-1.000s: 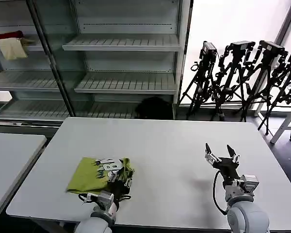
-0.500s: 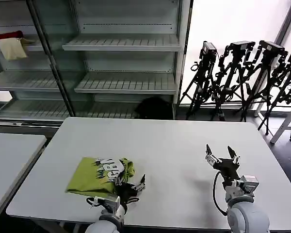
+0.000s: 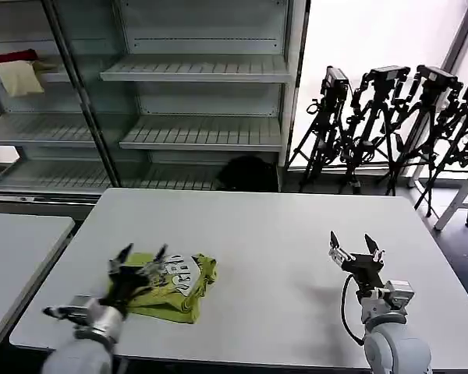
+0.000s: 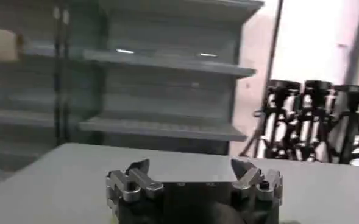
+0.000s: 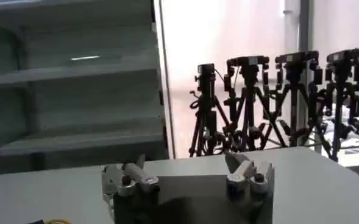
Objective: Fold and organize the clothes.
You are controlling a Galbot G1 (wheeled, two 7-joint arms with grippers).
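Head view: lime T-shirt (image 3: 174,279) folded into a rumpled bundle on the white table (image 3: 281,234), near the front left corner, white printed graphic facing up toward its right half. Left gripper (image 3: 140,255) raised over the shirt's left part, fingers spread apart, nothing between them; arm reaching in from the lower left edge. Right gripper (image 3: 349,241) well apart from the shirt on the table's right side, hovering above bare tabletop, fingers splayed wide and empty, pointing away from the body. Second grey table (image 3: 15,249) just beside the first, at the left. Behind both, metal shelving (image 3: 195,101) with bare slatted shelves, a red cloth (image 3: 12,57) and a cream cloth (image 3: 19,78) lying on an upper shelf at far left. Row of black tripods (image 3: 390,125) standing by the bright window at the right.

Left wrist view: left gripper (image 4: 190,172) with both fingertips parted, gap between them free, tabletop and shelving beyond.

Right wrist view: right gripper (image 5: 185,165) likewise spread, holding nothing, tripods (image 5: 270,103) lined up past the table's far edge.
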